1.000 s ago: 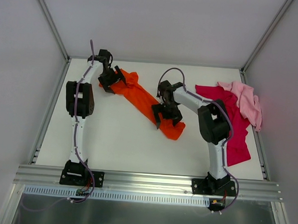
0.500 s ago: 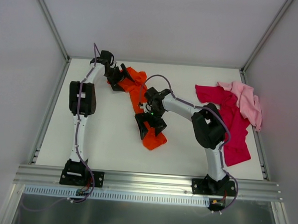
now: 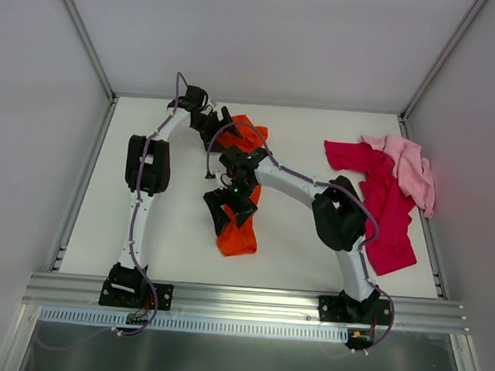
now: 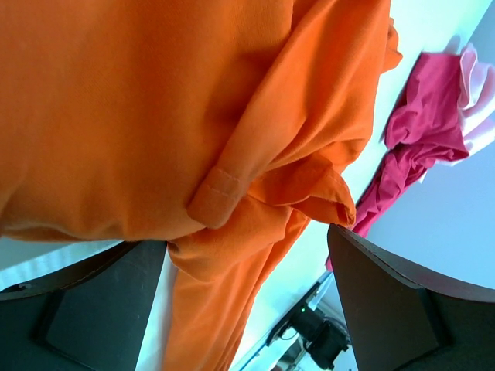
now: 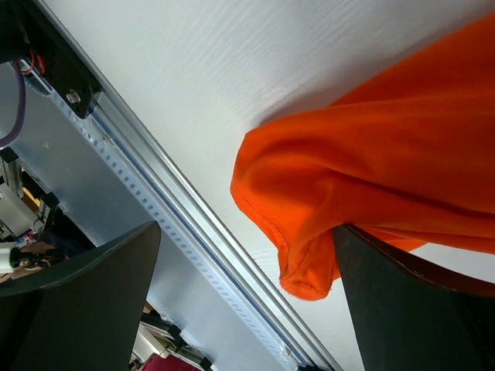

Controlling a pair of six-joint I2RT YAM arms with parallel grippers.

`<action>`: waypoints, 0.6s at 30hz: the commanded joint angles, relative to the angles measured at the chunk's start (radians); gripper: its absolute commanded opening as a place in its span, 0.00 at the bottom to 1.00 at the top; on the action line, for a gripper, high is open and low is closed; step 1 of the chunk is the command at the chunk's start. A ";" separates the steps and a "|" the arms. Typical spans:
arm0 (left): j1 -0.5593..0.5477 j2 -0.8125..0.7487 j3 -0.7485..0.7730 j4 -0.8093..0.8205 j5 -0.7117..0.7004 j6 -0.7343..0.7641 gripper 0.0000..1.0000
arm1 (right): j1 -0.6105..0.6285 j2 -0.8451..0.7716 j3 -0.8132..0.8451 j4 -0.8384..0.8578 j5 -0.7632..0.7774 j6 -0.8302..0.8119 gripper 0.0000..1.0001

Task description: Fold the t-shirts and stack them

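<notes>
The orange t-shirt [image 3: 238, 235] lies as a long, rumpled band near the middle of the white tabletop [image 3: 171, 223], running from a bunched heap at the far side down to a narrower end toward the near edge. The left claw [image 3: 221, 126] sits at the far heap. In its wrist view the jaws stand wide apart and orange cloth fills the space between them, with a stitched sleeve hem folded over in the middle. The right claw [image 3: 232, 211] is over the near part of the same shirt, the arm reaching across from the right. Its jaws are also spread wide. Between them its wrist view shows a rounded fold of orange cloth with a hemmed edge, throwing a shadow on the tabletop. Whether either claw actually pinches the cloth cannot be told. The magenta-red t-shirt [image 3: 387, 218] lies unfolded along the right edge of the tabletop, well apart from the orange one and partly hidden by the right arm. The light pink t-shirt [image 3: 410, 165] is crumpled at the far right, overlapping the magenta-red one's far end.
</notes>
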 commanded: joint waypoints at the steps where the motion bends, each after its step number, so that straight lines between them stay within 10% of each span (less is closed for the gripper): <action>1: -0.001 -0.007 0.030 -0.016 0.018 0.023 0.86 | 0.004 0.000 0.025 -0.051 0.028 -0.033 1.00; 18: 0.059 -0.427 -0.275 -0.047 -0.249 0.100 0.90 | -0.160 -0.230 0.263 -0.048 0.752 -0.009 1.00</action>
